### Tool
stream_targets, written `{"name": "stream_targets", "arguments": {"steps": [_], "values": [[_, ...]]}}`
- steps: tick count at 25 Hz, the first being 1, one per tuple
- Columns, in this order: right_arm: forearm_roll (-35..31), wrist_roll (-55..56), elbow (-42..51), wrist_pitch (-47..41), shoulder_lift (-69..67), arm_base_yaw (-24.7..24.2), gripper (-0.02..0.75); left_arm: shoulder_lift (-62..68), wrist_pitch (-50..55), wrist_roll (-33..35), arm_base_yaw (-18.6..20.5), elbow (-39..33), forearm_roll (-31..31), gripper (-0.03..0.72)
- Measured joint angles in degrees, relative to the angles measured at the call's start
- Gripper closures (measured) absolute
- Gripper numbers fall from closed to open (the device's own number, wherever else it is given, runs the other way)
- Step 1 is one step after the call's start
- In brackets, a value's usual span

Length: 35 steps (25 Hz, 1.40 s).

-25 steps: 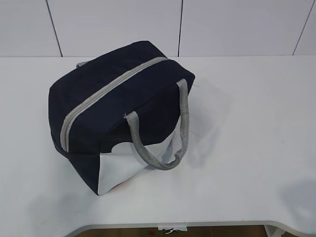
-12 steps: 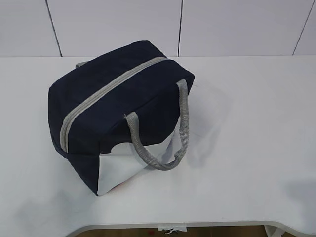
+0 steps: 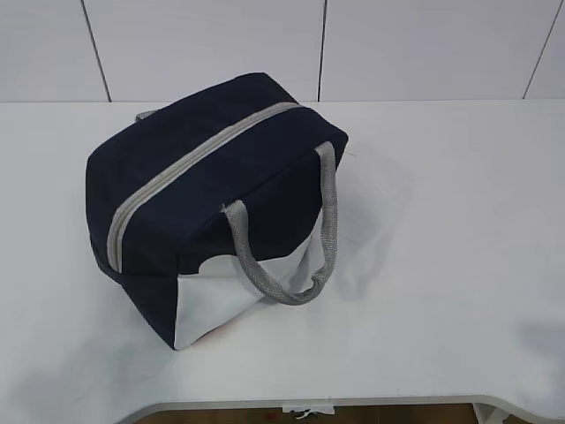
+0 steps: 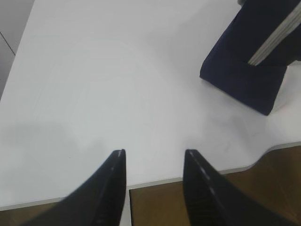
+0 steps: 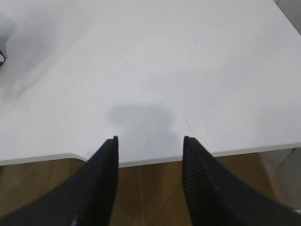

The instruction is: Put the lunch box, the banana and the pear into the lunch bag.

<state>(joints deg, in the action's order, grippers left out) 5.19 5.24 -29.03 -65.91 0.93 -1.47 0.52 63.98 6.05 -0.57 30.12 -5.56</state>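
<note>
The navy lunch bag (image 3: 212,203) stands on the white table (image 3: 441,221) left of centre, its grey zipper (image 3: 190,163) closed along the top and a grey handle (image 3: 300,256) hanging over its white side panel. One corner of the lunch bag (image 4: 249,70) shows at the upper right of the left wrist view. My left gripper (image 4: 154,155) hangs open over the table's front edge, nothing between its fingers. My right gripper (image 5: 150,140) is open too, over the front edge, empty. Neither gripper appears in the exterior view. The lunch box, banana and pear are out of view.
The table's front edge (image 3: 353,402) curves at the near side, with brown floor (image 5: 150,188) below it. A white panelled wall (image 3: 265,44) stands behind the table.
The bag has not moved. Faint shadows at the table's lower corners in the exterior view have shifted slightly.
</note>
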Motion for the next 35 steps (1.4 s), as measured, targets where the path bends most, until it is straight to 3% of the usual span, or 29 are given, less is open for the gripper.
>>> {"name": "stream_targets", "arguments": {"steps": [10,16,35], "values": [[-0.63,-1.92,0.09,0.02,0.00,0.00,0.384,0.00,0.00,-0.04,0.00,0.00,-0.14,0.381],[-8.23,-13.58,0.22,0.12,0.00,0.00,0.384,0.00,0.00,-0.13,0.00,0.00,-0.17,0.381],[-8.83,-15.19,0.22,0.12,0.00,0.00,0.384,0.00,0.00,-0.13,0.00,0.00,-1.83,0.381]]}}
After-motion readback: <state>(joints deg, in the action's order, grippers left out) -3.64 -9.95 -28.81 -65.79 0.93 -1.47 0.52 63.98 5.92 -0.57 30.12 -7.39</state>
